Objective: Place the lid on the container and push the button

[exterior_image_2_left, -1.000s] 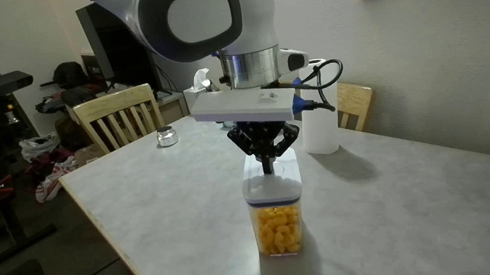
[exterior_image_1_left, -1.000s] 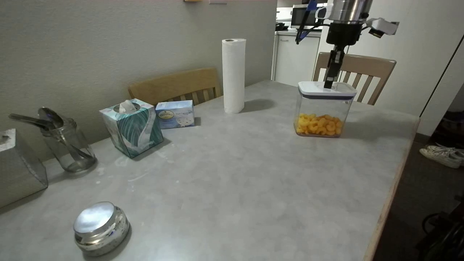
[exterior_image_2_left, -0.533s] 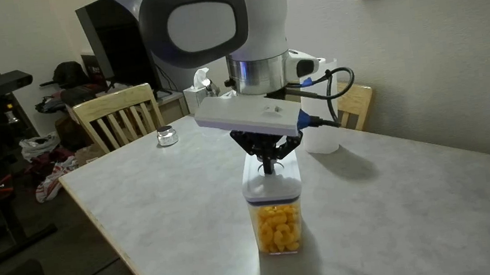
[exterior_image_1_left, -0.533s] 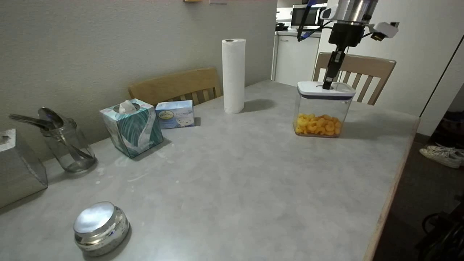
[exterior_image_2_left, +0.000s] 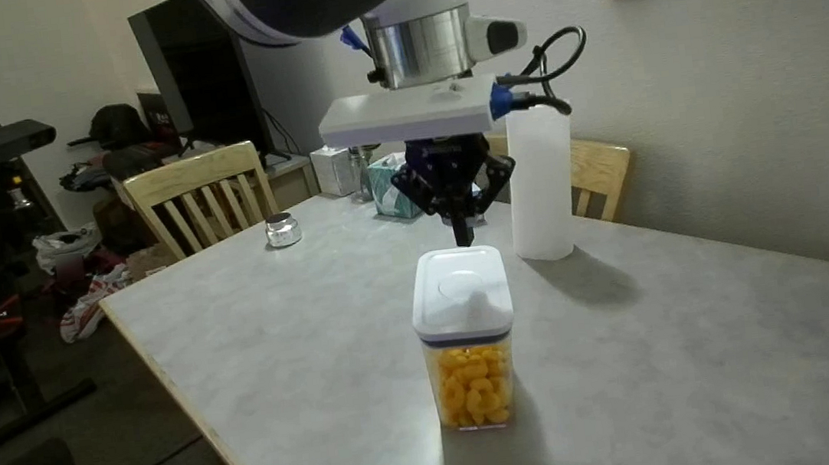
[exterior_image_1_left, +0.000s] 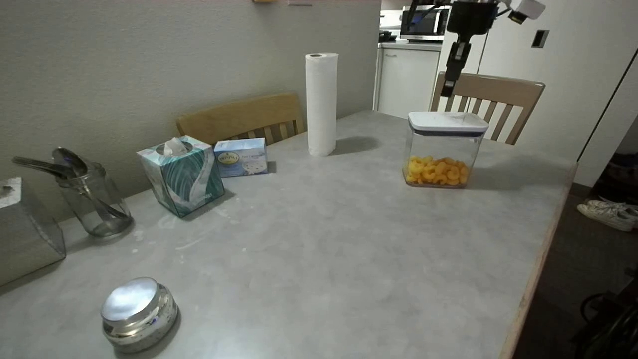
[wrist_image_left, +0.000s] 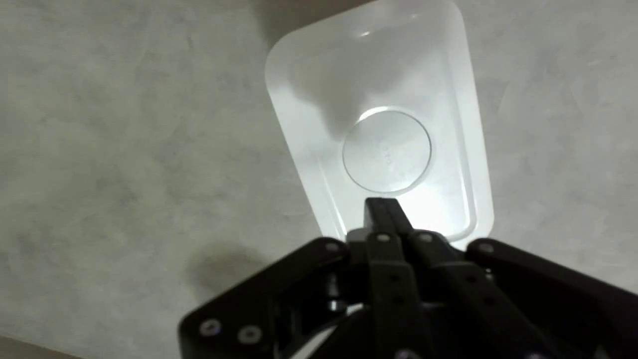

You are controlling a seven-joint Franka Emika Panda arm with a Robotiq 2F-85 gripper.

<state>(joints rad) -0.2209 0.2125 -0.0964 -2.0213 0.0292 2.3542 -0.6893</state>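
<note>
The white lid sits flat on the clear container, which holds orange-yellow pieces. The lid and container also show in an exterior view. The round button is in the lid's centre and looks about level with the lid around it. In the wrist view the lid and the button face up at me. My gripper is shut and empty, its fingertips raised above the lid and apart from it. The gripper hides the lid's near edge in the wrist view.
A paper towel roll stands upright near the container. A tissue box, a tea box and a glass jar with utensils line the wall side. A shiny metal jar stands farther off. Wooden chairs surround the table.
My gripper has lifted off the lid's centre, where its shut fingertips rested on the button half a second ago. The lid and container look unmoved.
</note>
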